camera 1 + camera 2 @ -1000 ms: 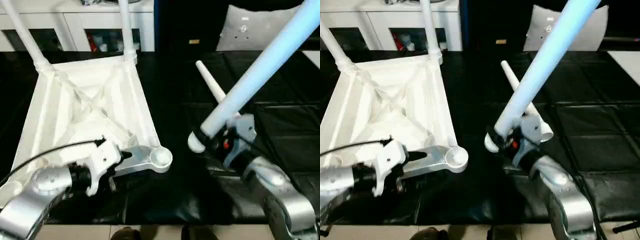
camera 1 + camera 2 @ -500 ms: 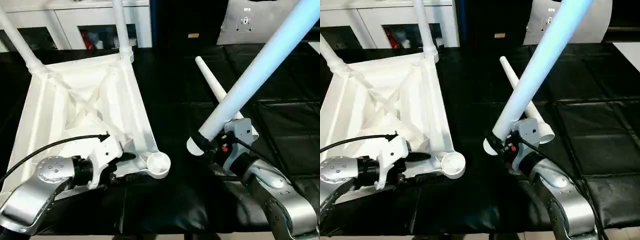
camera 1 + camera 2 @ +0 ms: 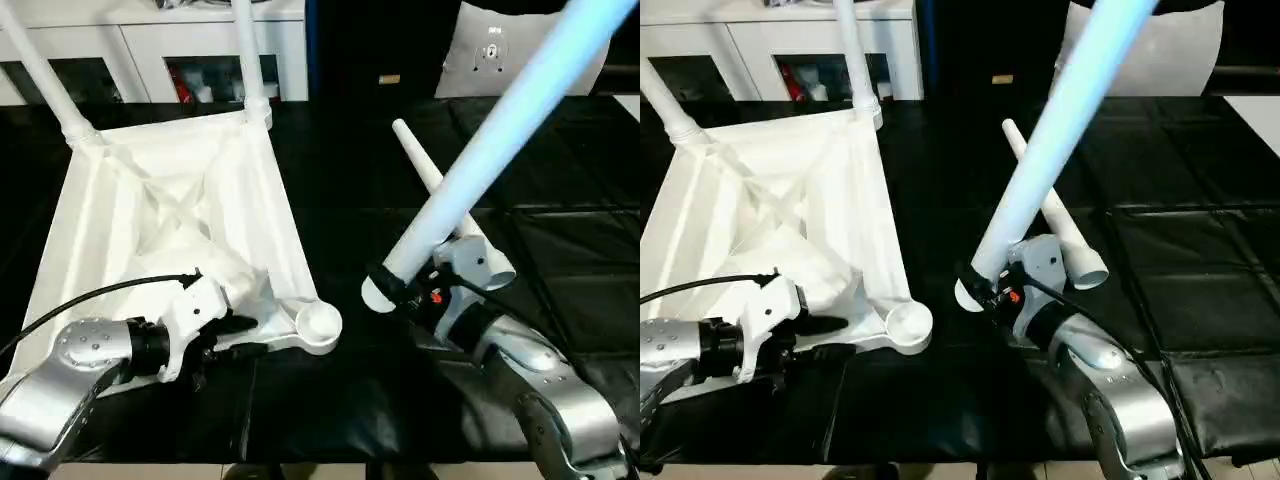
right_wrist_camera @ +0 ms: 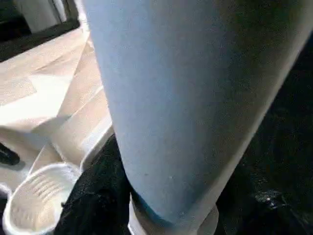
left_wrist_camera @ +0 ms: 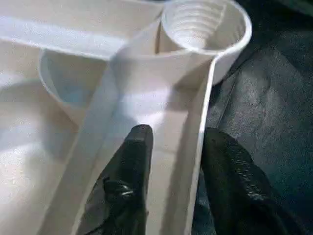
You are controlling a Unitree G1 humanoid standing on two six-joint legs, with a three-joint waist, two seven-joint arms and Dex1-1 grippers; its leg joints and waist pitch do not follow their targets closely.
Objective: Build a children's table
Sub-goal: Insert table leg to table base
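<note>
While the white tabletop [image 3: 170, 215] lies upside down on the black worktop [image 3: 560, 250], ribbed underside up, the robot's left end effector [image 5: 171, 161] straddles the rim beside the near corner socket [image 3: 320, 322], one black finger [image 5: 134, 161] inside the rim wall and the other outside it, the two drawn close around that thin edge; whether they are already pressing on it cannot be told, but the placement reads as a hold meant to steady the top against a push from above. Two legs [image 3: 250, 60] stand seated in the far corner sockets, which suggests the build is roughly half done. The right end effector [image 3: 420, 292] pinches the thick end of a third leg [image 3: 490, 150], which slants up and away over the worktop, its butt hanging just to the right of the empty socket and not yet over it. A fourth leg [image 3: 1050, 215] lies flat on the worktop behind the raised one, waiting its turn. The next move appears to call for tipping the held leg upright and lining its butt up with the open socket, whose stepped inner wall [image 5: 198, 22] shows in the left wrist view; a skewed entry could jam the leg or shove the top across the sheet.
</note>
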